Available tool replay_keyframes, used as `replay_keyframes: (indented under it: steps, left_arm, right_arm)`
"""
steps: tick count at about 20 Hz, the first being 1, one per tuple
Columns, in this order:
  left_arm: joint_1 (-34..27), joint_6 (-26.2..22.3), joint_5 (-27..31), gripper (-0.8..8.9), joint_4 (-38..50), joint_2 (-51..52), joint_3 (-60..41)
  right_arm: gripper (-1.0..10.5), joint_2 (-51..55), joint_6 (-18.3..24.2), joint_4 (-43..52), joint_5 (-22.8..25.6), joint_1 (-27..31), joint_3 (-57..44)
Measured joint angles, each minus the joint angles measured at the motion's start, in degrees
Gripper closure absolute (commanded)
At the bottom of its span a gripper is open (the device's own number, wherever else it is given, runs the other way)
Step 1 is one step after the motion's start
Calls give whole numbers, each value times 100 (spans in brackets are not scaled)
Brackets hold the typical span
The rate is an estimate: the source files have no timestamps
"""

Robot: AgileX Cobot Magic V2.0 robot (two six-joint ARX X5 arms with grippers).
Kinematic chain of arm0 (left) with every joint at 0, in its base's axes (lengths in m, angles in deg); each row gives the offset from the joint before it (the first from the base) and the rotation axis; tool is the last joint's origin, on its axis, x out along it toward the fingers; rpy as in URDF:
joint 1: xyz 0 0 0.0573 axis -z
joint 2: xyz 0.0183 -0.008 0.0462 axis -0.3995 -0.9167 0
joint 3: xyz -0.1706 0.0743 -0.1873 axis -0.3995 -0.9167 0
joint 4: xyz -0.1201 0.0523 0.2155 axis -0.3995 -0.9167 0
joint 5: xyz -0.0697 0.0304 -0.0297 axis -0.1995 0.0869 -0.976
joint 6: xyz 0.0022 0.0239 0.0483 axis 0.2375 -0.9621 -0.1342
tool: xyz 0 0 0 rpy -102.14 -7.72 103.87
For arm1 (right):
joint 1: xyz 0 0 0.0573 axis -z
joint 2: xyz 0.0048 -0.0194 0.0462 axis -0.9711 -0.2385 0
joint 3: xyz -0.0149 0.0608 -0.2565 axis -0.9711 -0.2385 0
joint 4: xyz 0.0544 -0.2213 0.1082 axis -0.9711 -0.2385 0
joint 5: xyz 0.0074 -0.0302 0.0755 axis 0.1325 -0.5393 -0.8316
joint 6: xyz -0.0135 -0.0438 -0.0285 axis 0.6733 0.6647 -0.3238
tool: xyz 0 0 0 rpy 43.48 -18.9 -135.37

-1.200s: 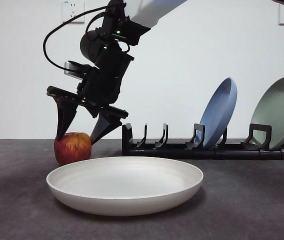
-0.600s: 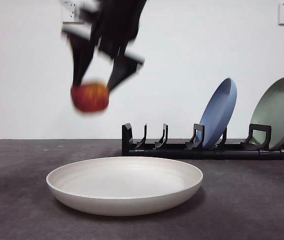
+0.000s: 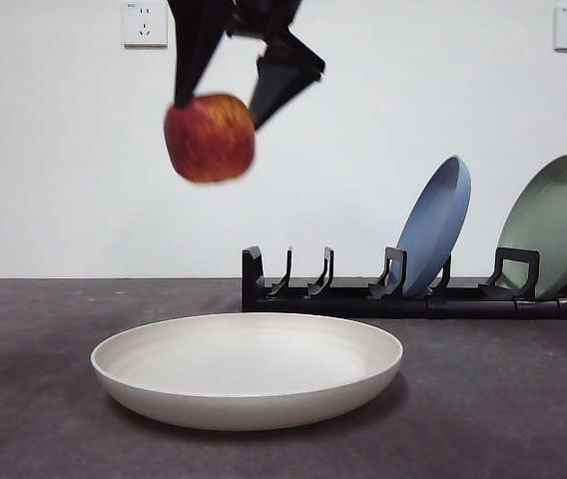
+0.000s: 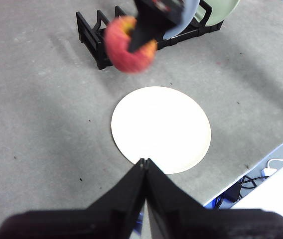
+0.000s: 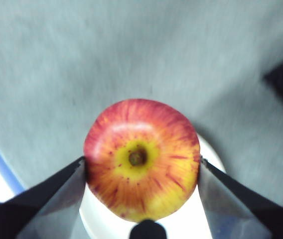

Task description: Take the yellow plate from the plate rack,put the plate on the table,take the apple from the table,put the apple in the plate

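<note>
My right gripper (image 3: 222, 100) is shut on the apple (image 3: 210, 138) and holds it high in the air, above the left part of the yellow plate (image 3: 247, 370). The right wrist view shows the red and yellow apple (image 5: 141, 159) clamped between both jaws, with a bit of the yellow plate (image 5: 201, 219) under it. That cream plate lies flat on the table (image 3: 503, 399) in front of the plate rack (image 3: 343, 294). My left gripper (image 4: 144, 164) is shut and empty, high above the plate (image 4: 161, 129), and its view also shows the apple (image 4: 126, 44) in the other gripper.
A blue plate (image 3: 436, 225) and a pale green plate (image 3: 553, 225) stand upright in the right half of the black rack. Its left slots hold nothing. The table's edge (image 4: 261, 159) runs close beside the cream plate, with cables beyond it.
The right gripper closed on the apple beside the plate and lifted it off the table, up and a little to the right. The plate has stayed where it was.
</note>
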Motion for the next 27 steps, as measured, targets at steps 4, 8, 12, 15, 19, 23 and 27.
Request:
replay_keyframes:
  steps: [4, 8, 12, 15, 19, 23, 27]
  left_arm:
    - [0, -37, 0, 820, -4, 90, 0]
    - [0, -63, 0, 820, -2, 92, 0]
    - [0, -76, -2, 820, -4, 92, 0]
    - [0, -76, -2, 820, -2, 92, 0]
    - [0, -76, -4, 820, -4, 92, 0]
    - [0, -76, -4, 820, -2, 92, 0]
    - [0, -76, -4, 820, -2, 92, 0]
  right_arm:
    - [959, 332, -28, 942, -76, -11, -1829]
    - [959, 1139, -225, 2260, -186, -37, -3576]
    - [959, 1554, -341, 3261, -223, -39, -4885]
    - [959, 1578, -420, 3770, -328, -44, -5445]
    - [958, 1672, -481, 4229, -332, -48, -5709]
    - [897, 1703, -501, 4301, -339, -48, -5761]
    - [552, 1711, -503, 4284, -339, -48, -5770]
